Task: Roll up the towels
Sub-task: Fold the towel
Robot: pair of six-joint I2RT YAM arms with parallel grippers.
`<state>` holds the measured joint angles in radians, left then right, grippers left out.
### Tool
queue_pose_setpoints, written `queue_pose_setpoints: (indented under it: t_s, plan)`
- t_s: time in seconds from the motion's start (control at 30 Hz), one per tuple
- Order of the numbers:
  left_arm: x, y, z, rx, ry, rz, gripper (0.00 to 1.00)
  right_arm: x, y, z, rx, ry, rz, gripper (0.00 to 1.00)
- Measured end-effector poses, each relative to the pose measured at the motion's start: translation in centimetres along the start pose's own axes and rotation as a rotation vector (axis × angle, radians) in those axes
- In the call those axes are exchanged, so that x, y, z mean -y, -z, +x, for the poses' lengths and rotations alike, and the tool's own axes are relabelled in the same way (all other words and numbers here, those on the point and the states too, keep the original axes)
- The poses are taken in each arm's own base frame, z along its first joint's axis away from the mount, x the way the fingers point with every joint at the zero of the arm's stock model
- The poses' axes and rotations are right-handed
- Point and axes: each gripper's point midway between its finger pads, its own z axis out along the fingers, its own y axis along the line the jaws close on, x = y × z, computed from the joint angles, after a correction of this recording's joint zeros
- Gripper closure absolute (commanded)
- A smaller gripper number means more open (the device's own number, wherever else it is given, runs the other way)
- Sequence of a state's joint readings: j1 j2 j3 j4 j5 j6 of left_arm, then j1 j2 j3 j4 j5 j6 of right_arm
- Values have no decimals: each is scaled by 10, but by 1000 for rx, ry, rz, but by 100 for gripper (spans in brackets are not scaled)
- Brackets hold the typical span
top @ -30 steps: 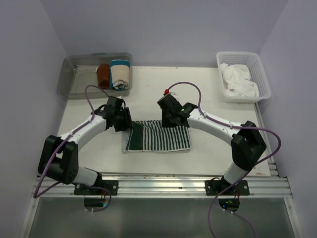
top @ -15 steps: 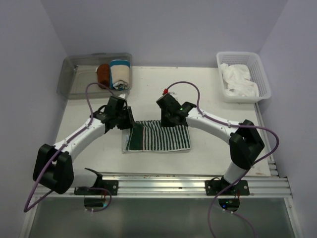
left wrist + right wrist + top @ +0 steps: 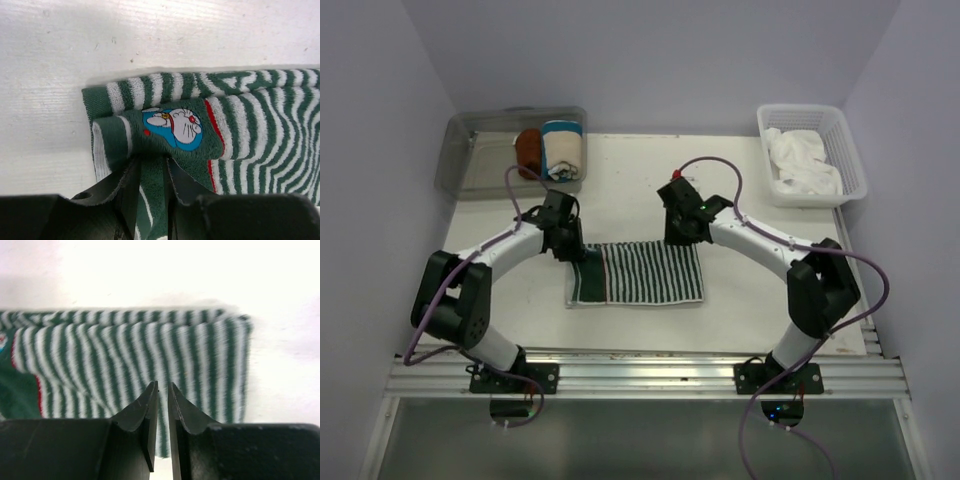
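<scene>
Your striped towel (image 3: 638, 272) lay flat mid-counter (image 3: 620, 190), long axis left to right. The clear bin (image 3: 460, 150) held a rolled brown towel (image 3: 528, 150) and cream towel (image 3: 562, 148); the basket (image 3: 850, 150) held the white towel (image 3: 802, 160). Both arms bent inward. The left claw (image 3: 152, 160) pinched the far-left corner, and the right claw (image 3: 162, 387) pinched the far edge.

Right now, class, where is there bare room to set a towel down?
Bare: the far middle of the table, between clear bin and white basket; also the strip between striped towel and rail. Crowded: that towel's far edge, at the left gripper and right gripper.
</scene>
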<state>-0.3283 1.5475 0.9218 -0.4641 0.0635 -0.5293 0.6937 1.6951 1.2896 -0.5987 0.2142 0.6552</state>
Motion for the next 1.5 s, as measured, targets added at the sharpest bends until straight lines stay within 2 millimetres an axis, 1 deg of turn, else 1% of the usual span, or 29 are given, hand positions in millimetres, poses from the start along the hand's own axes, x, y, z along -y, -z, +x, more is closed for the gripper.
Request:
queue_pose_setpoints:
  t_s: [0.13,0.2,0.27,0.43,0.47,0.5,0.6,0.67,0.73,0.8,0.87,0.93,1.03,1.1,1.17,1.27,1.33,1.4,1.5]
  plan:
    - [-7,-13,9,-46,6,-31,73,34,-8,-17,6,-32,58,87]
    - [-9,-17,12,-60,10,-41,73,46,-14,-21,-1,-38,81,87]
    - [-9,-18,11,-61,12,-43,73,53,-25,-16,-27,-27,105,89]
    - [-10,-19,10,-59,14,-48,73,68,-63,11,-126,11,185,90]
    - [-10,-18,10,-58,14,-52,73,72,-70,16,-140,15,202,90]
    - [-11,-18,10,-58,14,-56,73,73,-73,16,-143,17,209,90]
    - [-14,-16,9,-54,13,-77,72,72,-72,9,-121,17,215,91]
    - [-18,-11,7,-43,9,-96,72,72,-71,7,-116,17,217,90]
    - [-22,-2,4,-23,3,-120,71,72,-66,4,-106,14,212,89]
    - [-23,11,0,2,0,-130,71,71,-57,0,-83,6,196,89]
    - [-19,23,-7,31,-3,-115,71,70,-41,-5,-52,-8,170,89]
    - [-9,32,-14,57,-7,-71,70,67,-26,-10,-19,-24,133,89]
    - [6,38,-17,72,-19,-7,70,63,-11,-11,14,-44,85,89]
    - [13,33,-14,56,-28,18,71,63,-12,-2,7,-47,73,89]
    - [15,22,-11,34,-32,18,72,64,-18,14,-29,-44,68,89]
    - [8,-1,-5,-10,-19,-16,72,71,-31,45,-106,-35,85,89]
    - [0,-16,1,-43,-7,-49,73,76,-38,59,-142,-29,103,89]
    - [-7,-27,5,-70,2,-83,74,77,-42,63,-152,-31,106,89]
    - [-6,-28,-2,-55,13,-99,74,76,-40,61,-145,-32,101,88]
